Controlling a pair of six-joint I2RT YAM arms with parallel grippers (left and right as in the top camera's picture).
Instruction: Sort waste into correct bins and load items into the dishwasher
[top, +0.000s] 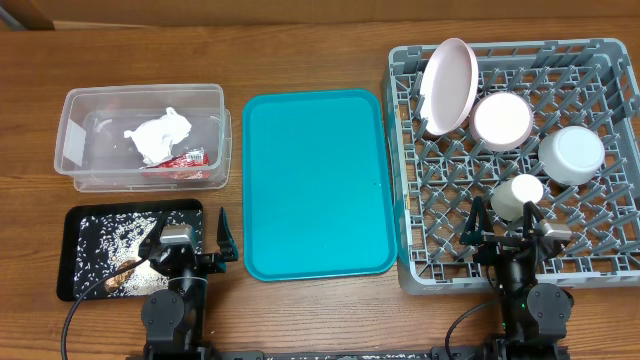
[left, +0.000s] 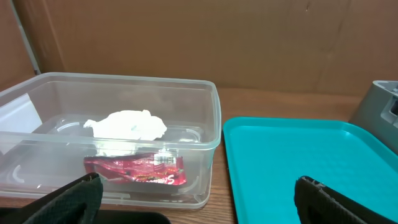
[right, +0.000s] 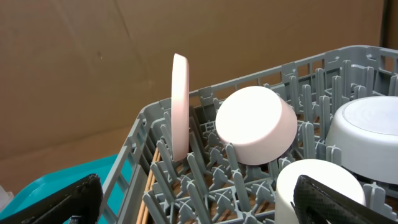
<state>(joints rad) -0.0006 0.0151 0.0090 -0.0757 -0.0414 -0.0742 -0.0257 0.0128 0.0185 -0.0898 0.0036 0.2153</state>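
While the red wrapper bears white print, its letters are unreadable.

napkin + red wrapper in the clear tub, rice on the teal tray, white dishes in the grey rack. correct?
One error: the rice lies in the black tray, not on the teal tray; the overhead view shows it. The napkin and red wrapper are in the clear tub, white dishes in the grey rack.
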